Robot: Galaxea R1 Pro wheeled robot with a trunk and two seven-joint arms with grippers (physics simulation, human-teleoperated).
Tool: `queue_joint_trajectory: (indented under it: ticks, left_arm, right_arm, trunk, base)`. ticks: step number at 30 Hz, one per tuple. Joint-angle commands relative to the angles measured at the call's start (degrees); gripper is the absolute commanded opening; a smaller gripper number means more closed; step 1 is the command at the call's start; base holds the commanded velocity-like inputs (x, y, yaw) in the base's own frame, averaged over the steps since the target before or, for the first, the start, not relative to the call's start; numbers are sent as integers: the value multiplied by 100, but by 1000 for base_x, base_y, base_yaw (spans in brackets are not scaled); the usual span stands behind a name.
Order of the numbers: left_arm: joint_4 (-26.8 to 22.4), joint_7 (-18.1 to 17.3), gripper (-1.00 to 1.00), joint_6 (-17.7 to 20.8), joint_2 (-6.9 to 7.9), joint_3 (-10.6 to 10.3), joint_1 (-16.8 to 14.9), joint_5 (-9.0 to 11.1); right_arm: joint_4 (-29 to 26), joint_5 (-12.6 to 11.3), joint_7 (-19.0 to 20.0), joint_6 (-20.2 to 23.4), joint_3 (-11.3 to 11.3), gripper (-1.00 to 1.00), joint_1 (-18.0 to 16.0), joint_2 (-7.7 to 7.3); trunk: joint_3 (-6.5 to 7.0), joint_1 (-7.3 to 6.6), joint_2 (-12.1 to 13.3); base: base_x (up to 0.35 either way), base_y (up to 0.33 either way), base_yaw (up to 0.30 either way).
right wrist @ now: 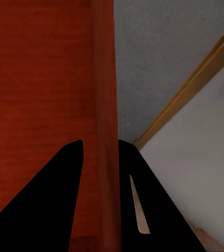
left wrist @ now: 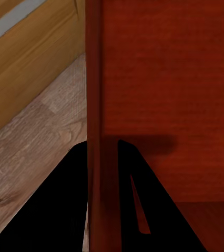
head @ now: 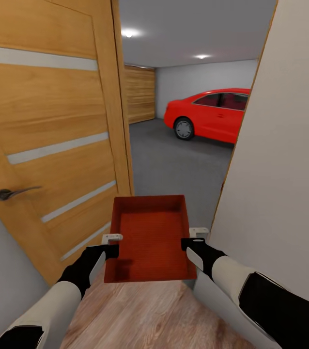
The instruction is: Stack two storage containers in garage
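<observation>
1 storage container is in the air at the garage doorway, carried level between both arms, above where the wood planks meet the grey concrete floor. The left gripper pinches its left wall and the right gripper pinches its right wall, each with 1 finger inside and 1 outside. Its long axis points straight ahead into the garage, open top up. I judge the task roughly midway: nothing is set down yet, and no stack is built.
</observation>
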Motion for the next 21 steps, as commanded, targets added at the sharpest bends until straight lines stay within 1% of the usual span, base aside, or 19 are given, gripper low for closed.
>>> queue_joint_trajectory:
  ticks: [1, 6, 16, 21]
  left_arm:
    - [2, 56, -100, 33, 10, -16, 2, 78]
    - [2, 44, -100, 33, 10, -16, 2, 78]
    - [3, 38, -100, 33, 10, -16, 2, 78]
    - [-4, 38, -100, 33, 10, -16, 2, 78]
  right_arm:
    - [-32, 48, -21, -209, -23, -100, -7, -57]
    - [-32, 50, -22, -209, -23, -100, -7, -57]
    - [-32, 53, -21, -209, -25, -100, -7, -57]
    - [-32, 54, -15, -209, -23, -100, -7, -57]
  trunk:
    - [-12, 4, -12]
    - [-12, 4, -12]
    - [-12, 4, -12]
    - [-12, 4, -12]
  base:
    - [82, 0, -238]
    - [113, 48, -109]
    - [222, 189, -19]
    - [171, 143, -211]
